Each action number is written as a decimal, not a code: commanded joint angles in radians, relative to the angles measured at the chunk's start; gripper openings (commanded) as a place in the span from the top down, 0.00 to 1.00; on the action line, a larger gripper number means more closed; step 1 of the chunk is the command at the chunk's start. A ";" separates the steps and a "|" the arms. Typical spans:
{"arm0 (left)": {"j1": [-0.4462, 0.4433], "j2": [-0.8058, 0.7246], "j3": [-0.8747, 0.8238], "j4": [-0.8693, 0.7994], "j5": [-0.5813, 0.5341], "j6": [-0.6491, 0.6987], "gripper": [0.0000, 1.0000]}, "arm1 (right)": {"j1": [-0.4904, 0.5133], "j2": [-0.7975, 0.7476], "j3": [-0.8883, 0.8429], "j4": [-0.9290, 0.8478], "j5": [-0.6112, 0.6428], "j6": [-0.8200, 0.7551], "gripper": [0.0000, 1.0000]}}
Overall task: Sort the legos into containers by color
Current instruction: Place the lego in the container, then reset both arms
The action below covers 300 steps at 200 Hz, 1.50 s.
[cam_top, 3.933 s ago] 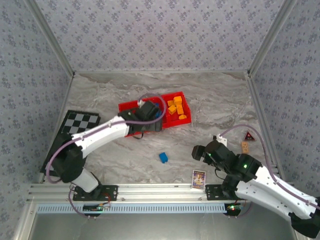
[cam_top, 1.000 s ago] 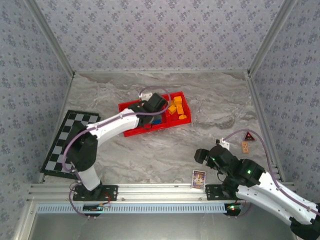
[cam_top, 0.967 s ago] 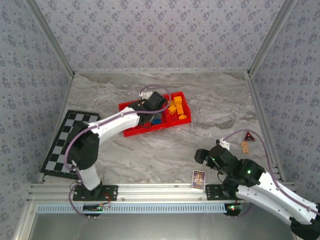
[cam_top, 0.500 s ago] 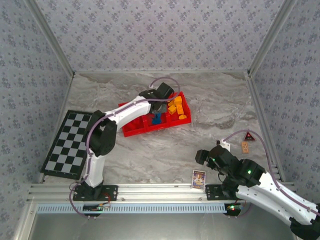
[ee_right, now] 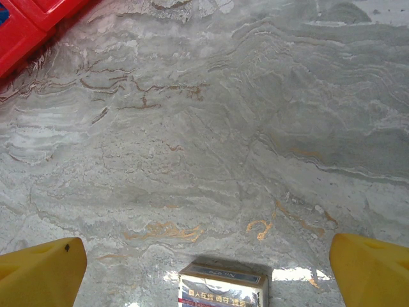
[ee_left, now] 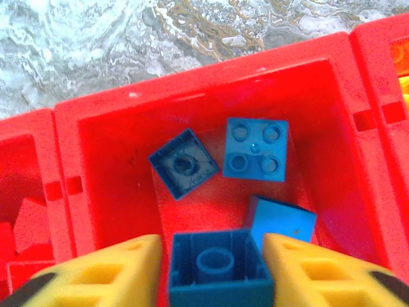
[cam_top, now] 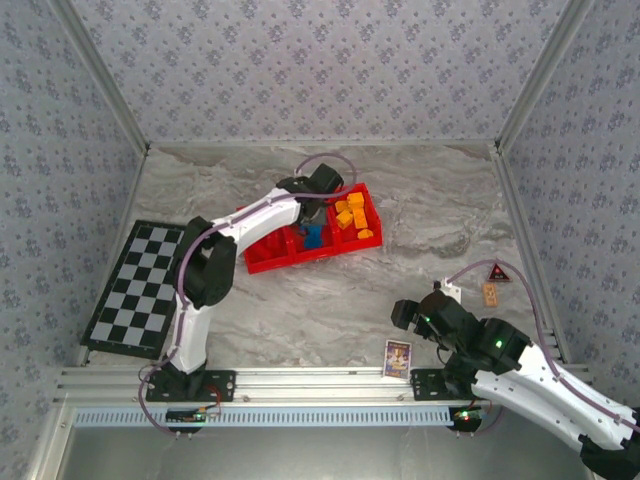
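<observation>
The red tray lies at the table's middle back. Orange-yellow bricks fill its right compartment, blue bricks its middle one, and red bricks its left one. My left gripper hangs over the middle compartment, opening around a blue brick whose hollow underside faces the camera. Three loose blue bricks lie on the floor below it. In the top view the left gripper reaches in from the tray's far side. My right gripper is open and holds nothing, low over bare table.
A checkered board lies at the left edge. A picture card sits just under the right gripper. A red triangle marker and a small wooden block lie at the right. Patterned walls enclose the table.
The blue brick that lay on the table is gone from there. The left arm swung from the tray's near side toward its far side. The right arm barely moved.
</observation>
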 commanded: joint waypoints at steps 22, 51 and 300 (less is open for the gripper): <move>0.006 -0.087 -0.077 0.105 0.007 0.042 0.36 | -0.005 -0.005 0.026 -0.030 0.007 0.001 0.00; 0.014 -0.199 -0.172 0.200 0.028 0.066 0.26 | -0.005 -0.005 0.025 -0.040 0.013 0.005 0.00; 0.075 -1.675 -1.506 0.992 -0.106 0.631 0.00 | -0.469 0.146 -0.109 0.978 0.229 -1.055 0.01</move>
